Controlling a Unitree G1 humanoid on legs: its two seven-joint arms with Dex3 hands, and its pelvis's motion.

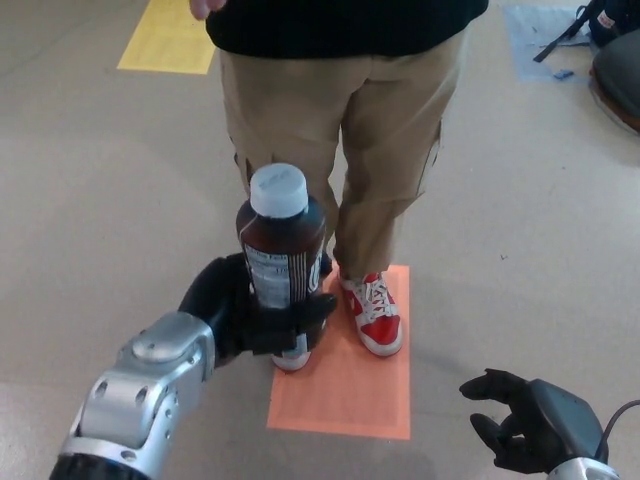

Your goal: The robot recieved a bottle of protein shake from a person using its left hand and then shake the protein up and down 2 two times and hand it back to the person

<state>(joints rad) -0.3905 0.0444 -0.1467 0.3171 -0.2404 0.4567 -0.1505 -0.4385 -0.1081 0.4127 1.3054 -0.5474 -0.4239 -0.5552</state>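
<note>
I see the left hand (255, 315) gripping the upright bottle (282, 255); right hand (525, 425) open, empty, well apart.

Lighting: even, bright, diffuse, from overhead. Shadows: soft, faint, seen beneath the person's shoes (378, 315). Glare: a mild sheen is noted on the silver forearm (140, 385). Focus: mostly sharp; blur slight.

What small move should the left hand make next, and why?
Probably raise the bottle again. The left hand grips it upright and low before the person, whose hand is not reaching for it, so shaking seems unfinished.
</note>
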